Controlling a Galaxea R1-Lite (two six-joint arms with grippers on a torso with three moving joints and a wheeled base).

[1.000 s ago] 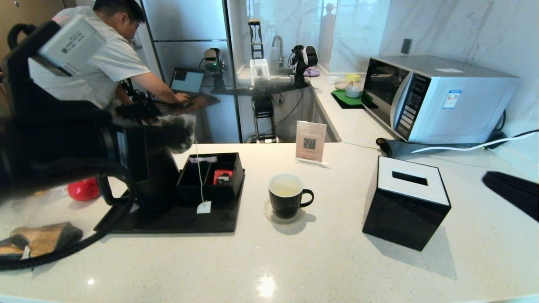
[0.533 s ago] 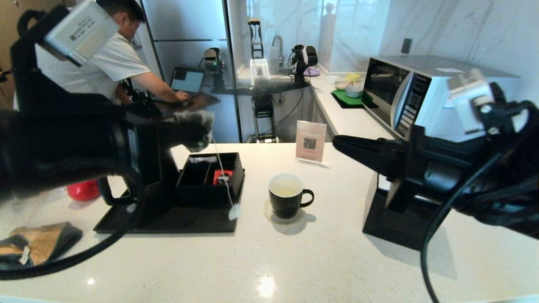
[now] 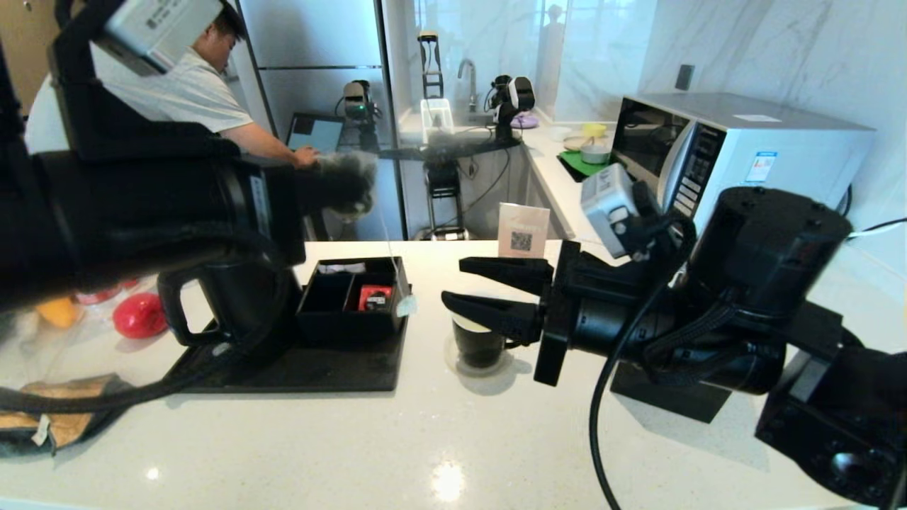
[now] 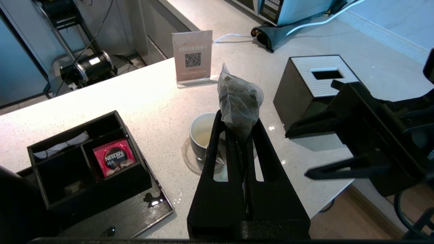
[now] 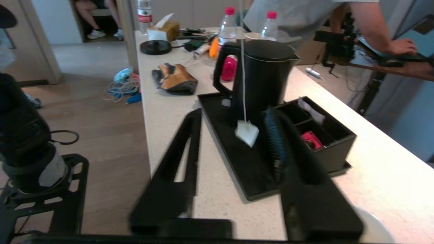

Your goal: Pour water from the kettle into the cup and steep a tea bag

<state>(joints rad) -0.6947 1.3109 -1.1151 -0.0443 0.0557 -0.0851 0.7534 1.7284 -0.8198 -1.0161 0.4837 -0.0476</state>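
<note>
My left gripper point(image 4: 237, 119) is shut on the tea bag point(image 4: 239, 98), a grey mesh sachet held high above the counter. Its white string hangs down to the paper tag point(image 3: 406, 305). My right gripper point(image 3: 453, 282) is open, level with the counter and pointing left in front of the cup point(image 3: 478, 347), which it partly hides. In the right wrist view the tag point(image 5: 247, 133) dangles between the spread fingers, touching neither. The cup point(image 4: 200, 132) holds pale water point(image 4: 203, 138). The black kettle point(image 5: 264, 78) stands on the tray point(image 3: 297, 372).
A black organiser box point(image 3: 351, 322) with a red packet point(image 3: 373, 296) sits on the tray. A black tissue box point(image 4: 315, 78) stands right of the cup, a QR sign point(image 3: 523, 237) behind it, a microwave point(image 3: 737, 163) at back right. Gloves point(image 3: 64, 418) lie at the left.
My right arm swung in from the right and its gripper opened beside the cup. My left gripper rose and moved right with the tea bag; the tag swung right.
</note>
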